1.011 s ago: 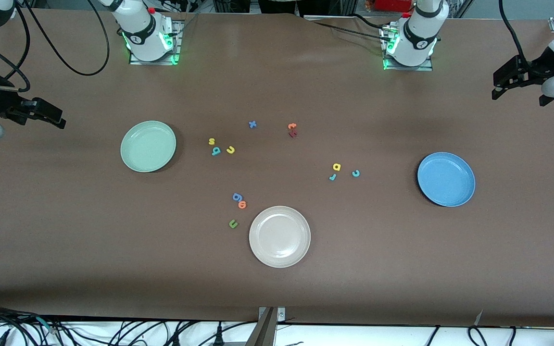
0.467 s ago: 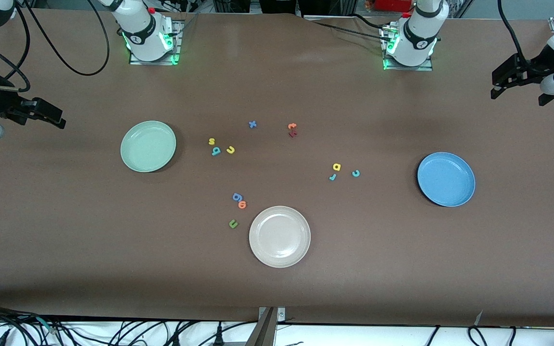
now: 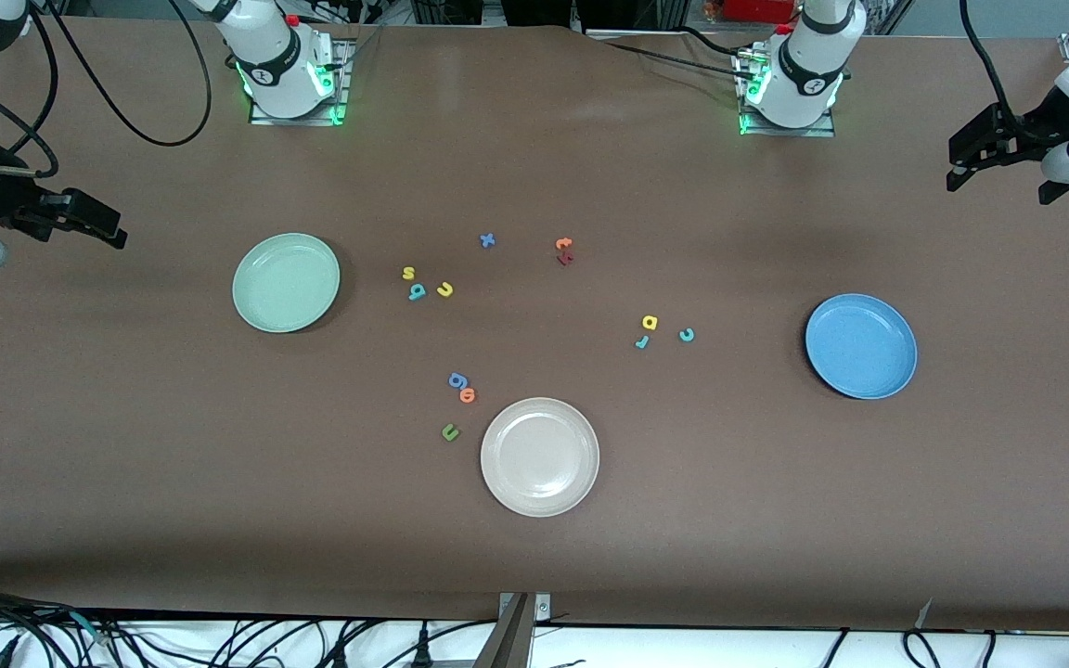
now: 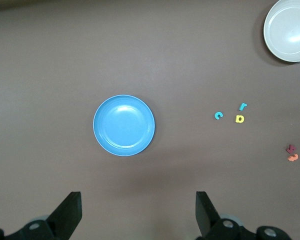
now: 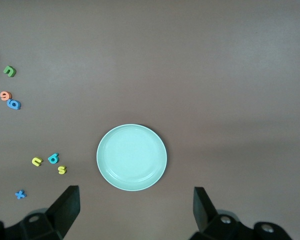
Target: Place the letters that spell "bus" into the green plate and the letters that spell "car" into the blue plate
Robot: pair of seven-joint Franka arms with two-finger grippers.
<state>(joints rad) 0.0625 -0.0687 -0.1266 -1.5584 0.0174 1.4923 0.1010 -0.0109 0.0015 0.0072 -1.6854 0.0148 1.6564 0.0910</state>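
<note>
Nothing sorted yet: c-a-r letters (image 3: 661, 332) lie toward the blue plate (image 3: 860, 346), b-u-s letters (image 3: 426, 282) beside the green plate (image 3: 286, 282). Left hand (image 3: 998, 158) and right hand (image 3: 80, 221) hover wide open, empty; a first pickup seemingly comes next.

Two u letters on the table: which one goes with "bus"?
The yellow u, beside the yellow s and teal b. The green u lies by the beige plate.

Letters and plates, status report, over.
Both grippers, left gripper and right gripper, open, empty. Bus letters, car letters on table. Green plate, blue plate empty.
</note>
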